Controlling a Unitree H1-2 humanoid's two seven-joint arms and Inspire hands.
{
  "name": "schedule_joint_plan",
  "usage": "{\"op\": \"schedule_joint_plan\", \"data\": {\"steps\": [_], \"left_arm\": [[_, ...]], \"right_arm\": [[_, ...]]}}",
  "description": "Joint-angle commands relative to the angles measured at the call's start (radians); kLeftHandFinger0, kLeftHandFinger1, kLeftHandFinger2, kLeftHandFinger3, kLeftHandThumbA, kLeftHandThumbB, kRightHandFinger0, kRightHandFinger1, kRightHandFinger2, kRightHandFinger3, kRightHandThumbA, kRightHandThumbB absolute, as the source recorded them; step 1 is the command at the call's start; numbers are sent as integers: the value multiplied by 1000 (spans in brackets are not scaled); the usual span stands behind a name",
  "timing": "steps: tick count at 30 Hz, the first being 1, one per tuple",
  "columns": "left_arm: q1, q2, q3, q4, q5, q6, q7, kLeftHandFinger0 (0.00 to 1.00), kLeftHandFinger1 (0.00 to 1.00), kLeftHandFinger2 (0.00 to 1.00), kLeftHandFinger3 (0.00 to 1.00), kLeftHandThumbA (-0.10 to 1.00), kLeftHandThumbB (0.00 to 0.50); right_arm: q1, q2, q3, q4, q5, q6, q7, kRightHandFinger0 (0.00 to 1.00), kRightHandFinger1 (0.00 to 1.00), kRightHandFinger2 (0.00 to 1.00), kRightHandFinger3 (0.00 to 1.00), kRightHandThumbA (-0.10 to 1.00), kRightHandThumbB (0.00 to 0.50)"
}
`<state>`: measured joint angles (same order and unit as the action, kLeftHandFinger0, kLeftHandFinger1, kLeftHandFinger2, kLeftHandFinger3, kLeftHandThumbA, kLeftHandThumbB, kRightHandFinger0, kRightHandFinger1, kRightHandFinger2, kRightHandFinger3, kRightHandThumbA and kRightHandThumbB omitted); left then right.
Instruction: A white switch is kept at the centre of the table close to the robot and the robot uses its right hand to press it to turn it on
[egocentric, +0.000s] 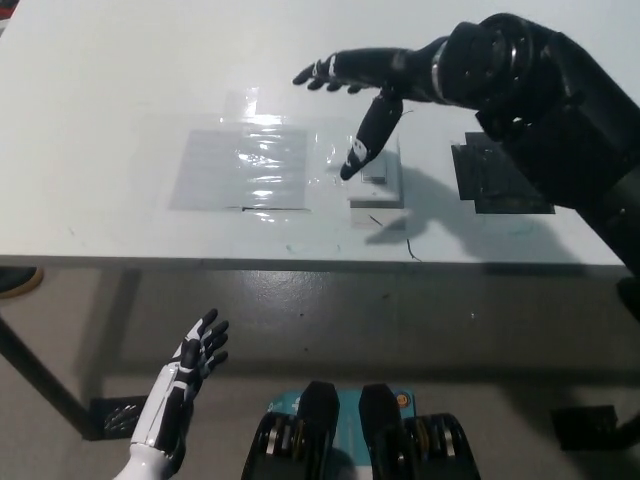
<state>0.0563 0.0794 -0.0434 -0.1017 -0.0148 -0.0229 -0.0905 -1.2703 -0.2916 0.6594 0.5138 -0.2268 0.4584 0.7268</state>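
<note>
The white switch (382, 178) lies on the white table (120, 90), near its front edge at the centre. My black right hand (362, 85) reaches over it from the right, open, fingers spread toward the left. One finger points down with its tip at the switch's left side, hiding part of the plate; whether it touches I cannot tell. My white left hand (190, 365) rests open below the table edge at the lower left.
A clear taped plastic sheet (245, 165) lies left of the switch. A black square patch (505, 180) sits to its right, partly under my right arm. A dark table leg (40, 385) stands at the lower left.
</note>
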Motion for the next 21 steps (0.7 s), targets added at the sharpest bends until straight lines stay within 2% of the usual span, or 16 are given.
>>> {"op": "schedule_joint_plan", "data": {"steps": [1,5,14,21], "left_arm": [[-10,12,-4,-20,7,-32,-11,1000,1000,1000,1000,1000,115],[-12,14,-2,-22,4,-34,-10,1000,1000,1000,1000,1000,103],[-11,14,-3,-33,12,-17,-5,1000,1000,1000,1000,1000,105],[-12,15,-2,-25,3,-28,-9,1000,1000,1000,1000,1000,94]], "right_arm": [[-78,5,11,11,-67,10,27,1000,1000,1000,1000,1000,276],[-82,20,36,58,-128,12,8,1000,1000,1000,1000,1000,327],[-65,26,20,124,-154,-28,3,1000,1000,1000,1000,1000,318],[-51,30,14,163,-163,-18,12,1000,1000,1000,1000,1000,318]]}}
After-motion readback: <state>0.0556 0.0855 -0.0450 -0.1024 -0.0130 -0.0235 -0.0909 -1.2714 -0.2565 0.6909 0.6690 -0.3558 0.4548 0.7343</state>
